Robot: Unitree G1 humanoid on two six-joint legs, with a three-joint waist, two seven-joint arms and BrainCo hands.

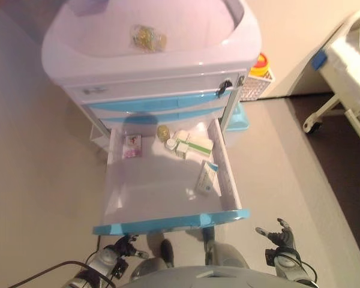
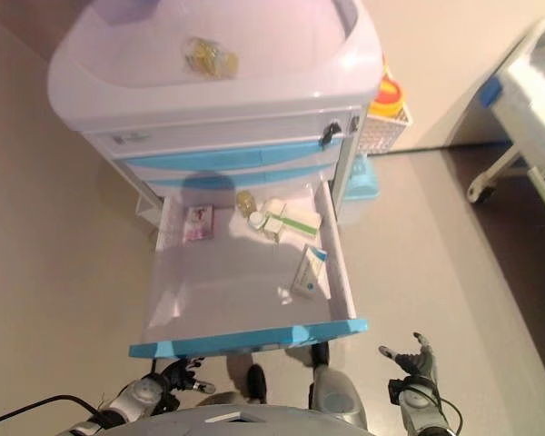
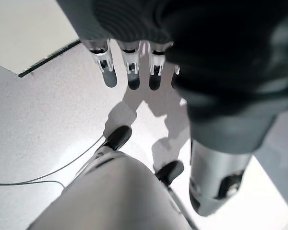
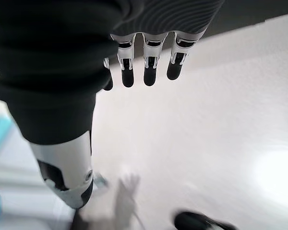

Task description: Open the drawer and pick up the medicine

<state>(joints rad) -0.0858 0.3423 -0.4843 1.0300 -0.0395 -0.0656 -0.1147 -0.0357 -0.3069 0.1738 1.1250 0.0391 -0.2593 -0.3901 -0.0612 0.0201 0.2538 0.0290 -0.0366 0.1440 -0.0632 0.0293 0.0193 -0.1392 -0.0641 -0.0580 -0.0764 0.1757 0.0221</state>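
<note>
A white medical cart (image 1: 150, 66) with blue drawer fronts stands before me. Its lower drawer (image 1: 168, 223) is pulled out. Inside lie a white-green medicine box (image 1: 195, 145), a small white bottle (image 1: 171, 144), a white-blue box (image 1: 207, 177) near the right wall, a pink-printed packet (image 1: 132, 146) and a yellowish blister (image 1: 162, 131). My left hand (image 1: 125, 247) hangs low below the drawer front, fingers relaxed, holding nothing. My right hand (image 1: 281, 235) hangs low to the right of the drawer, fingers straight and empty. In the wrist views the left fingers (image 3: 129, 72) and right fingers (image 4: 149, 67) point at bare floor.
A yellowish packet (image 1: 148, 37) lies on the cart's top tray. A white wire basket (image 1: 255, 81) with a red-yellow container hangs on the cart's right side. A wheeled bed frame (image 1: 342, 78) stands at the far right.
</note>
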